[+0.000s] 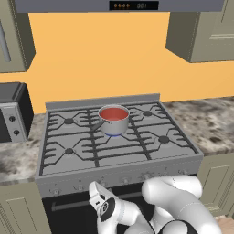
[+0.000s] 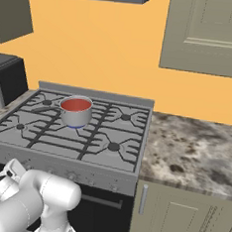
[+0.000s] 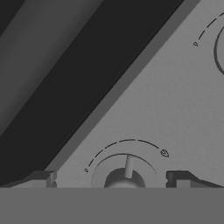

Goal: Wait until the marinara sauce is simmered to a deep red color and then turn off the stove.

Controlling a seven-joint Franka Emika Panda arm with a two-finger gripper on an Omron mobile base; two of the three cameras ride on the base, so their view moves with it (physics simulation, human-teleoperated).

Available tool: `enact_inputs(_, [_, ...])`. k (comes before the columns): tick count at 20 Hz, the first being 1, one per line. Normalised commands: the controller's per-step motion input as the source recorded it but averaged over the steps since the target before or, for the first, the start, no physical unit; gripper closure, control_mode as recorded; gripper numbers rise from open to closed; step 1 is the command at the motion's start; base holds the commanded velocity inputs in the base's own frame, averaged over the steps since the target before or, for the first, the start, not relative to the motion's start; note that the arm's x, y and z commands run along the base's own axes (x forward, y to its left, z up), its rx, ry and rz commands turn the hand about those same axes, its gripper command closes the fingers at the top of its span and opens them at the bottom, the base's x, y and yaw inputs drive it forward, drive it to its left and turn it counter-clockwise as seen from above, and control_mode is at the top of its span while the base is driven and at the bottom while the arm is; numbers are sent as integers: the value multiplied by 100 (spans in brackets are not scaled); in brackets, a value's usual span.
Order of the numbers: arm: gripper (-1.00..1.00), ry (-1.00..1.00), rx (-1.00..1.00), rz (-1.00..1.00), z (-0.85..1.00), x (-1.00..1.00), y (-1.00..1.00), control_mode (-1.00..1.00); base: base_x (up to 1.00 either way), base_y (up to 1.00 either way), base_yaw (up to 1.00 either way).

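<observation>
The marinara sauce (image 1: 113,113) (image 2: 75,104) is a smooth red disc in a small steel saucepan (image 1: 114,126) on the centre burner of the stove (image 1: 151,157). A blue flame (image 1: 114,135) shows under the pan. My gripper (image 1: 94,188) (image 2: 12,167) is low at the stove's front panel, left of centre. In the hand view my gripper (image 3: 111,178) is open, with a fingertip on either side of a front knob (image 3: 124,177) and a gap to each. The knob's pointer stands up towards the arc mark.
A black-and-silver box appliance (image 1: 13,112) stands on the counter left of the stove. Marble counter (image 2: 194,150) runs to the right. The dark oven door (image 3: 65,65) lies below the knob panel, and a second knob (image 3: 220,48) is beside this one. Cabinets and a hood (image 1: 119,5) hang above.
</observation>
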Motion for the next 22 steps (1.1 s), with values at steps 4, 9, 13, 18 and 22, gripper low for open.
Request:
enact_inputs(4, [-100,0,0,0,0,0,0,-100,0,0,0])
enact_inputs(9, [-100,0,0,0,0,0,0,-100,0,0,0])
enact_inputs(13, [-100,0,0,0,0,0,0,-100,0,0,0])
enact_inputs(18, [-100,0,0,0,0,0,0,-100,0,0,0])
enact_inputs(22, [100,0,0,0,0,0,0,-100,0,0,0])
